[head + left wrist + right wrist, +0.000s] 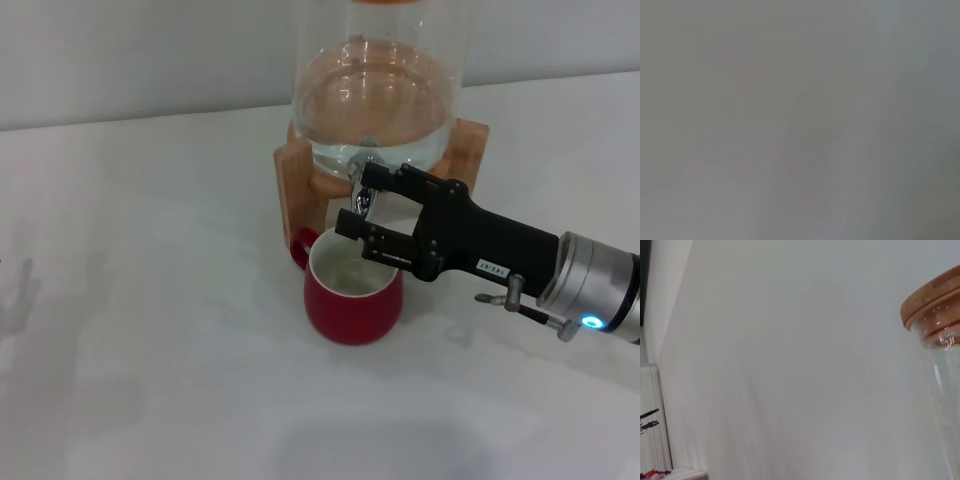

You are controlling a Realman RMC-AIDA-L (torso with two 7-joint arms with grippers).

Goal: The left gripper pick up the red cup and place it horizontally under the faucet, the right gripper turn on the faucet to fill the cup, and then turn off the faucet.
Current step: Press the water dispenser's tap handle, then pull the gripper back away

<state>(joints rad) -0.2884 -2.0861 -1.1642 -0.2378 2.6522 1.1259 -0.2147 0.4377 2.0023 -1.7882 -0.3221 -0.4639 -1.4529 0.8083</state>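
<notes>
The red cup stands upright on the white table, its white inside showing and its handle toward the back left. It sits directly below the chrome faucet of the glass water jar. My right gripper reaches in from the right, just above the cup's rim. Its black fingers stand apart, one on each side of the faucet. I cannot tell whether water is running. The left gripper is out of view, and the left wrist view shows only a blank grey surface.
The jar rests on a wooden stand at the back of the white table. In the right wrist view the jar's wooden lid shows against a pale wall.
</notes>
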